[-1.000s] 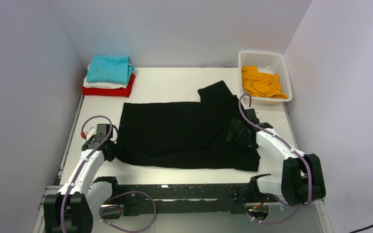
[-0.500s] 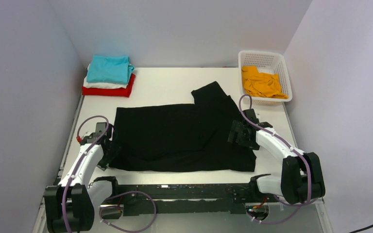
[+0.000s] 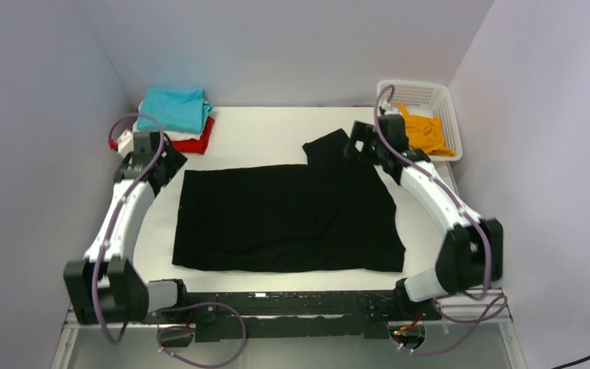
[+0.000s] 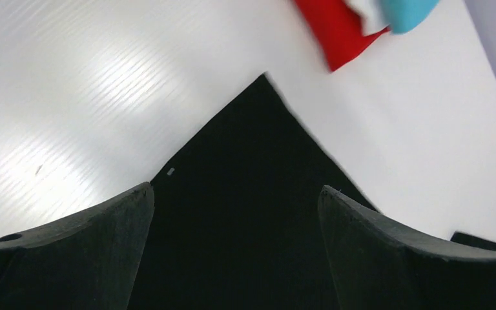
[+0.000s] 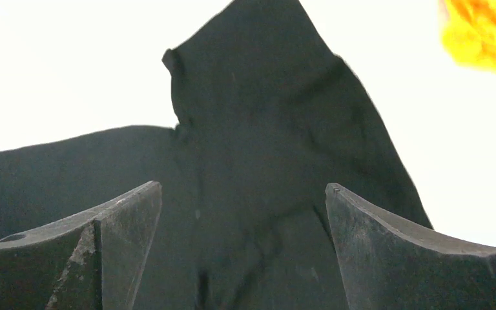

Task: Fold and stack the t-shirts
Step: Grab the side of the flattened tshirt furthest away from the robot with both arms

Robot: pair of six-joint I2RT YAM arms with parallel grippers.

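Lying mid-table, the black t-shirt (image 3: 288,211) is only partly folded yet. Three folded shirts (image 3: 170,115) sit stacked at the far left. The orange shirt (image 3: 415,132) waits in the basket (image 3: 415,84). The left gripper (image 4: 234,190) and right gripper (image 5: 242,186) hang wide open, holding nothing.

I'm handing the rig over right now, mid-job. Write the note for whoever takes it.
Left gripper: jaws open, empty, over the far-left corner of the black t-shirt.
Right gripper: jaws open, empty, over its far sleeve.
Done: teal t-shirt on white t-shirt on red t-shirt, folded stack, far left corner.
To do: black t-shirt lies partly folded, not finished; orange t-shirt crumpled in the white basket.
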